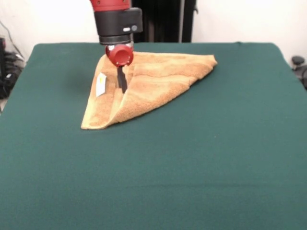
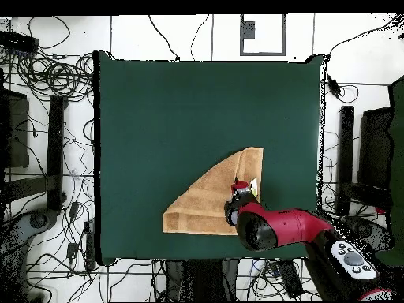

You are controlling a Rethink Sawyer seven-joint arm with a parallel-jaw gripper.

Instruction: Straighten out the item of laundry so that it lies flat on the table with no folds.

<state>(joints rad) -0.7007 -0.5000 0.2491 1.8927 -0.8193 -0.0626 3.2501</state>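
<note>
The tan-orange towel (image 1: 158,81) lies on the dark green table (image 1: 201,163), near its far side. It is folded over into a rough triangle, with an upper layer lying across a lower one. Its white label (image 1: 100,84) shows on the left part. My gripper (image 1: 122,88) comes down from above onto the upper layer's edge, just right of the label. It is open at that edge. In the overhead view the towel (image 2: 207,203) lies near the table's (image 2: 173,118) bottom edge, with the gripper (image 2: 239,189) over its right part.
The red and black arm (image 2: 288,229) reaches in from the lower right of the overhead view. Cables and dark equipment (image 2: 55,142) lie on the floor around the table. The table's far edge (image 1: 192,44) runs close behind the towel.
</note>
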